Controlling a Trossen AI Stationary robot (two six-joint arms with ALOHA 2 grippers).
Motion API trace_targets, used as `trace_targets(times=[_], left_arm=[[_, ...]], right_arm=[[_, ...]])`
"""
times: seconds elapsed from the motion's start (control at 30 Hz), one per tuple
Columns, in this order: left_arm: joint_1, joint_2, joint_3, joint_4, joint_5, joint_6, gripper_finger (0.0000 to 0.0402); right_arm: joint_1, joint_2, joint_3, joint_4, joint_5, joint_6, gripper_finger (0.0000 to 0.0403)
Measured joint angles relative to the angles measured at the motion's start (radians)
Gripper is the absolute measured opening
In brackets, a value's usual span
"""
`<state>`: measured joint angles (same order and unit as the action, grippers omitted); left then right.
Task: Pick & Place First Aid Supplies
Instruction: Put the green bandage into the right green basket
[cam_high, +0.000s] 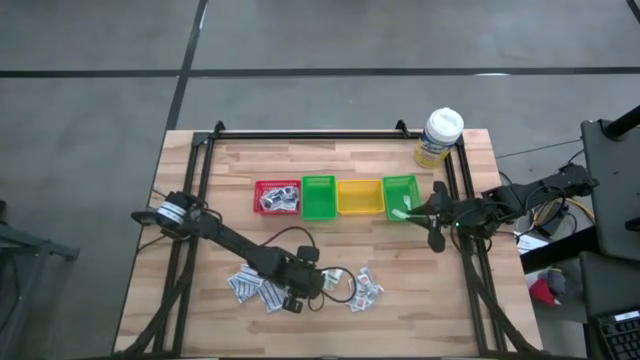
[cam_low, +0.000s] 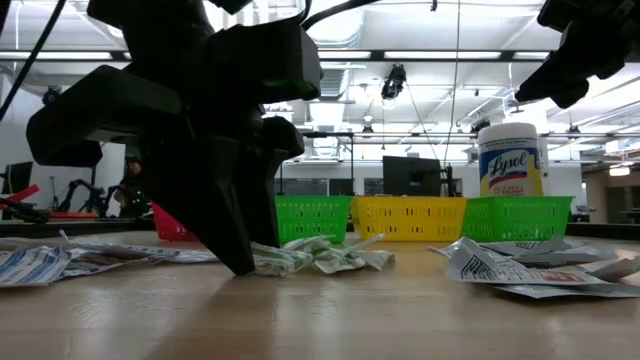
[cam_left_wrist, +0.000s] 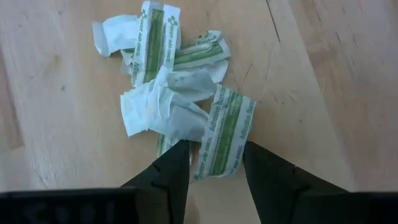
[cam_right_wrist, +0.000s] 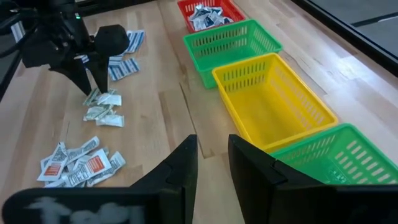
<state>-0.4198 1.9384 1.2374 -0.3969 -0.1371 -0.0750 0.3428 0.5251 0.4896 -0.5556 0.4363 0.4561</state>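
Left wrist view: the left gripper (cam_left_wrist: 214, 163) has its fingers (cam_left_wrist: 169, 177) apart, straddling a green-printed packet (cam_left_wrist: 225, 127) on the worktop (cam_left_wrist: 56, 93). Right gripper (cam_right_wrist: 213, 163) hovers beside the green bin (cam_right_wrist: 339, 158), fingers slightly apart, empty.

The high view looks straight down on the whole counter (cam_high: 330, 300); the low view sits at its surface, facing the room. Both wrist views share the green-printed packets (cam_left_wrist: 186, 93), the left closest.

White packets with green stripes (cam_left_wrist: 214, 134) lie on the pale wood table (cam_high: 470, 310); at 12 o'clock stand 1 red bin (cam_high: 277, 197), 2 green bins (cam_high: 319, 198) and 1 yellow bin (cam_high: 359, 197).
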Motion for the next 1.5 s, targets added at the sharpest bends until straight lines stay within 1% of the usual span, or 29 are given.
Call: trace_targets(times=[0.47, 0.7, 1.0, 1.13, 1.3, 1.5], left_arm=[[0.001, -0.027, 0.002, -0.012, 0.007, -0.023, 0.0142], [0.001, -0.024, 0.002, -0.008, 0.009, -0.039, 0.0117], [0.0, -0.024, 0.001, -0.007, 0.009, -0.05, 0.0109], [0.0, -0.024, 0.001, -0.007, 0.01, -0.058, 0.0091], [0.0, -0.024, 0.001, -0.007, 0.01, -0.059, 0.006], [0.0, -0.024, 0.001, -0.007, 0.01, -0.06, 0.0033]], right_arm=[[0.0, 0.0, 0.0, 0.012, -0.001, -0.001, 0.0068], [0.0, 0.0, 0.0, 0.012, -0.001, -0.001, 0.0075], [0.0, 0.0, 0.0, 0.013, -0.002, -0.002, 0.0088], [0.0, 0.0, 0.0, 0.013, -0.001, -0.003, 0.0088], [0.0, 0.0, 0.0, 0.013, -0.002, -0.003, 0.0079], [0.0, 0.0, 0.0, 0.013, -0.002, 0.0, 0.0069]])
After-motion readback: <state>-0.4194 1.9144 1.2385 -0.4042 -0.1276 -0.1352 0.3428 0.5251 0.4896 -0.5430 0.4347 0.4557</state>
